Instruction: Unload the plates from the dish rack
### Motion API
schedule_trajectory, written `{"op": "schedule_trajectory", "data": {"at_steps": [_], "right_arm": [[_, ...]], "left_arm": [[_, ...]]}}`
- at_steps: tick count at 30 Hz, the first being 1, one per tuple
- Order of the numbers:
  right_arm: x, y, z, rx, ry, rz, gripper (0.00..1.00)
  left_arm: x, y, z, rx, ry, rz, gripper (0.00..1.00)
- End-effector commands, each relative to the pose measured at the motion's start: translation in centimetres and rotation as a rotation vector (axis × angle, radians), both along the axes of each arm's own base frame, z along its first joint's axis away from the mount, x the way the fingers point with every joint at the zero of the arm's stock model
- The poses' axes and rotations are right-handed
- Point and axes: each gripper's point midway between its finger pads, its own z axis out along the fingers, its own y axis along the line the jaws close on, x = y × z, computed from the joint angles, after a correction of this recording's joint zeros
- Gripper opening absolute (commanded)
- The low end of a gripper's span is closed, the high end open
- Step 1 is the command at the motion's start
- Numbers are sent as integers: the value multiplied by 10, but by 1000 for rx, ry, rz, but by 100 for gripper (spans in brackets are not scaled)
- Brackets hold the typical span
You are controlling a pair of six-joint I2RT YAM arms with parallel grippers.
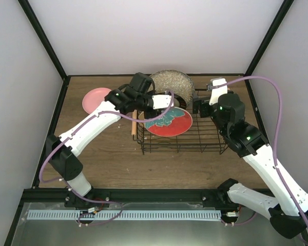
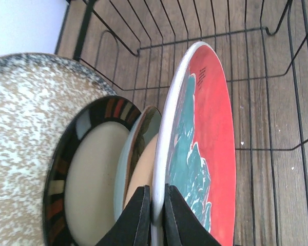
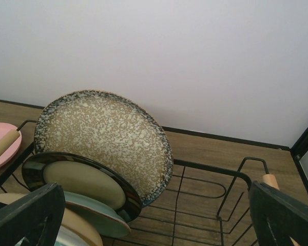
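The left jaws clenched the rim of the red plate (image 2: 210, 128), lower centre, inside the dish rack (image 1: 210, 139). The right jaws stood released, wide apart.

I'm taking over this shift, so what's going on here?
The left gripper is shut on the rim of the red plate, which is tipped away from the others over the rack. The speckled plate, striped plate, green plate and tan plate stand in the rack. A pink plate lies on the table left of the rack. The right gripper is open at the rack's far right side, holding nothing.
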Motion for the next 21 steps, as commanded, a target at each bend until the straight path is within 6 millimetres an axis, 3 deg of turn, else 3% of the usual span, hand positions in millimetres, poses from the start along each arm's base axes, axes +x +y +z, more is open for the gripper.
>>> {"op": "schedule_trajectory", "data": {"at_steps": [1,6,13,17,21], "right_arm": [[-7,-18,24,66,-78,-69,100],[-14,-32,43,104,-158,-122,100],[-13,-33,40,105,-149,-131,100],[-15,-35,36,113,-142,-136,100],[-15,-36,32,118,-133,-143,100]], "left_arm": [[-7,-3,118,-250,-199,-1,4],[-11,0,152,-313,-195,24,4],[5,20,224,-531,-207,159,4],[28,55,274,-689,-235,274,4],[61,113,313,-842,-261,425,4]]}}
